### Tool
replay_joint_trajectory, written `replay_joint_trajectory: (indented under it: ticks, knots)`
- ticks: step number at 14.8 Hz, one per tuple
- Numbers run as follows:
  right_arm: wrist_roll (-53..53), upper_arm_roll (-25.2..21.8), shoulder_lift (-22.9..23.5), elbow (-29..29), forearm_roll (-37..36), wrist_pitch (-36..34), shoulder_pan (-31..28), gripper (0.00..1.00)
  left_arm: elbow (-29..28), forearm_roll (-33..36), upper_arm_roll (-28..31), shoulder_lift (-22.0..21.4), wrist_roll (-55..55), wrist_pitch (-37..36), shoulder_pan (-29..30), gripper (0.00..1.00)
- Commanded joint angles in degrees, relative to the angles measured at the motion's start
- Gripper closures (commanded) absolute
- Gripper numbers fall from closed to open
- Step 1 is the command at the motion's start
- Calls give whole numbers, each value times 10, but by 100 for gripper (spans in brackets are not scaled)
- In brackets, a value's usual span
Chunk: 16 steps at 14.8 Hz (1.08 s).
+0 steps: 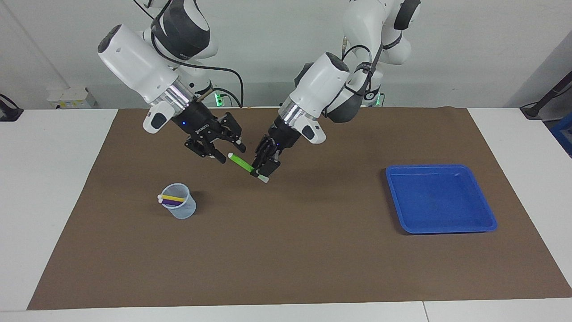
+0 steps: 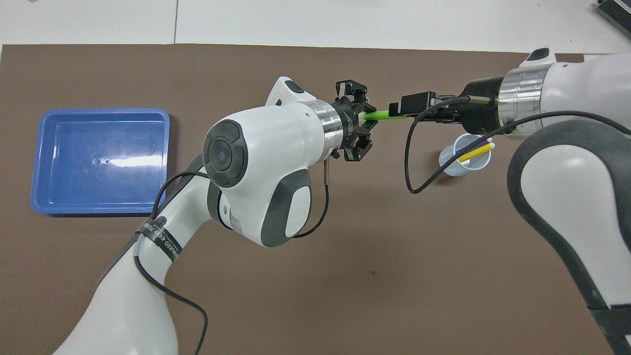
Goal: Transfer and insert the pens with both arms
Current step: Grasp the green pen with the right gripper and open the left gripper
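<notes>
A mat (image 1: 313,268) covers the worktop (image 1: 49,179). On it, a cup (image 1: 181,210) with two pens (image 1: 172,199) inside stands toward the right arm's end, and a tray (image 1: 440,199) lies toward the left arm's end. Between them, over the mat, both hands meet at a third pen (image 1: 241,163).
</notes>
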Motion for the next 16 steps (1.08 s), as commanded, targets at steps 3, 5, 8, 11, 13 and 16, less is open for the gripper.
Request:
replay_joint_trajectory:
  ticks: [3,5,8,11,13,16]
  knots:
    - [-5,1,4,-14,-6,11,9,49,-20,-8,10,-11,-14,26,-17,100]
    - [-5,1,4,-14,-6,11,7,54,-20,-8,10,-11,-14,30,-18,100]
    - [-6,1,5,-13,-6,11,4,60,-28,-8,10,-12,-14,33,-18,100]
    - [-6,1,5,-12,-6,11,3,69,-33,-8,10,-15,-13,35,-18,100]
    - [-9,1,5,-13,-7,10,3,81,-33,-8,10,-15,-13,35,-21,100]
    - [-22,1,5,-12,-6,10,1,100,-33,-8,11,-15,-13,35,-21,100]
